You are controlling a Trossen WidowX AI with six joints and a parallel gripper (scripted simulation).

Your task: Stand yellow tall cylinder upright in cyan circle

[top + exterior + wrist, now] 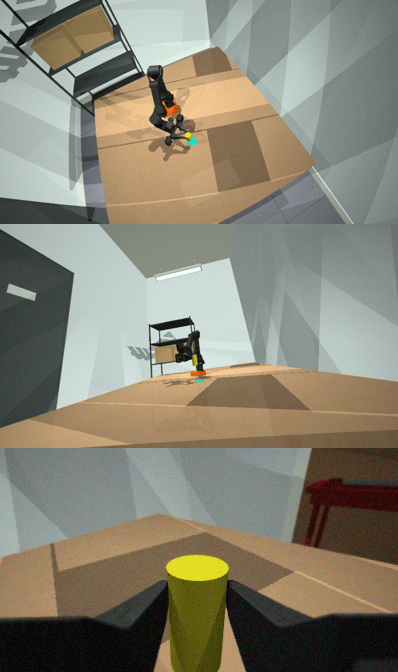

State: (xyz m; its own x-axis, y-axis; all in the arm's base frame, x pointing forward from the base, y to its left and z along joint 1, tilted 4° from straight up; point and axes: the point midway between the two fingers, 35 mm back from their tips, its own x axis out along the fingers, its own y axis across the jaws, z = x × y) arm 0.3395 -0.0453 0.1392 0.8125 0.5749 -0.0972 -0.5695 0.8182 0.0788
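The yellow tall cylinder (188, 136) (194, 360) (197, 613) is held close to upright between the fingertips, in the air above the table. My gripper (187, 134) (197, 587) is shut on it, one finger on each side in the wrist view. The cyan circle (192, 141) (199, 381) lies flat on the table. In the top view the cylinder's lower end overlaps the circle's upper left part; in the exterior view the cylinder is well above it and slightly to its left. The circle is hidden in the wrist view.
The arm's orange base (171, 109) (198, 373) stands on the wooden table (155, 178) (139, 424) behind the circle. A black shelf (105, 72) (175, 324) with cardboard boxes stands beyond the table. A red frame (360, 497) shows past the table in the wrist view.
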